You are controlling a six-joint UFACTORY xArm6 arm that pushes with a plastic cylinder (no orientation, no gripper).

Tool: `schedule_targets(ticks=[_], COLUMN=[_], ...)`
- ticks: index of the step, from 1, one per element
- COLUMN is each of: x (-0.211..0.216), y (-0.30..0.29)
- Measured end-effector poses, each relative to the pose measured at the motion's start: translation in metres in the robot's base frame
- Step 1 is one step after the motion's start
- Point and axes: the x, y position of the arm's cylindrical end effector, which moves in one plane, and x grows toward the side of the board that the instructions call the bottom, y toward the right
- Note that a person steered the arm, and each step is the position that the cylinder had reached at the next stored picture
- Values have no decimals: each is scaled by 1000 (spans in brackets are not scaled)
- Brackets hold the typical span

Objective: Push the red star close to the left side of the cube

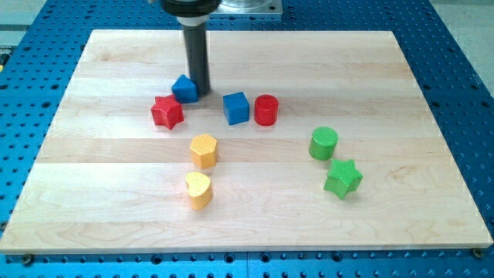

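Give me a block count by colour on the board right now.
Red: 2, red star, red cylinder
Blue: 2, blue cube, small blue block touching my tip
Yellow: 2
Green: 2, cylinder, star
Total: 8

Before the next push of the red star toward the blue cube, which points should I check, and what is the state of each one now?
1. My tip visible: ok, it stands at the right of the small blue block, touching or nearly so.
2. My tip on the red star's far side from the cube: not ok, it is up and right of the red star.
3. Red star close to the blue cube: not ok, a gap remains.
4. Path from star to the cube's left side free: ok, bare board between them.
5. Red cylinder out of the way: ok, it is at the cube's right.
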Motion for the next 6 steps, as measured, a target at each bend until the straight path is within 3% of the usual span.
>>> schedule_targets(ticks=[1, 2, 5, 6], x=[2, 20, 61, 69], y=[-71, -102, -43, -72])
